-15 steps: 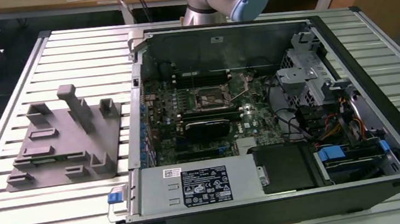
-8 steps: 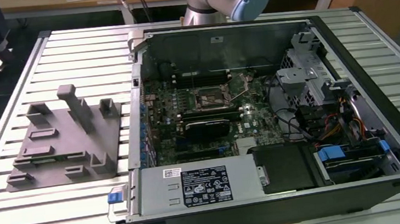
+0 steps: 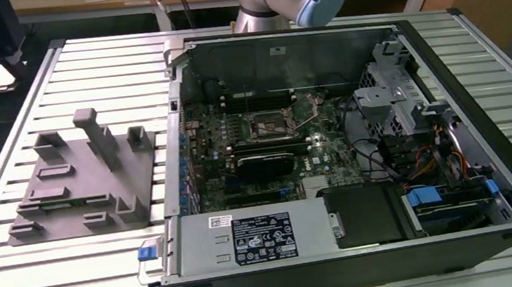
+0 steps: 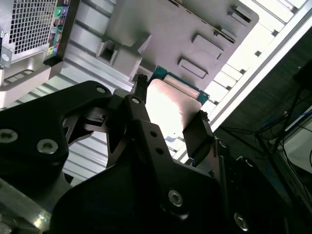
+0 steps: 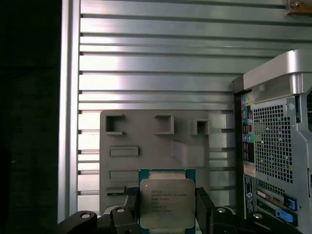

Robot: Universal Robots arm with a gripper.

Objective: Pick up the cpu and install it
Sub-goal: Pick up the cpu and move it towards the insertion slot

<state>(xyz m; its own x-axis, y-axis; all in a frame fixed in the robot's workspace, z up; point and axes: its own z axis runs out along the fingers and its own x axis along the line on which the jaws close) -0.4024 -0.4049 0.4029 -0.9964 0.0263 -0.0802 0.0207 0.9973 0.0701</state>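
Two black gripper fingers (image 5: 204, 208) clamp opposite edges of the cpu (image 5: 167, 204), a small flat square chip with a pale silver-grey metal top and a green border. In both wrist views we see the gripper (image 5: 167, 210) holding it clear in front of the grey moulded fixture (image 5: 146, 141), which lies on the slatted aluminium table (image 5: 156, 63). In the exterior view we see the open black computer case (image 3: 490, 128) just beside that fixture, on the exterior view's right, with a square socket (image 3: 268, 123) on its motherboard.

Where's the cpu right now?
In both wrist views the cpu is clamped in the gripper, with the grey fixture behind it.
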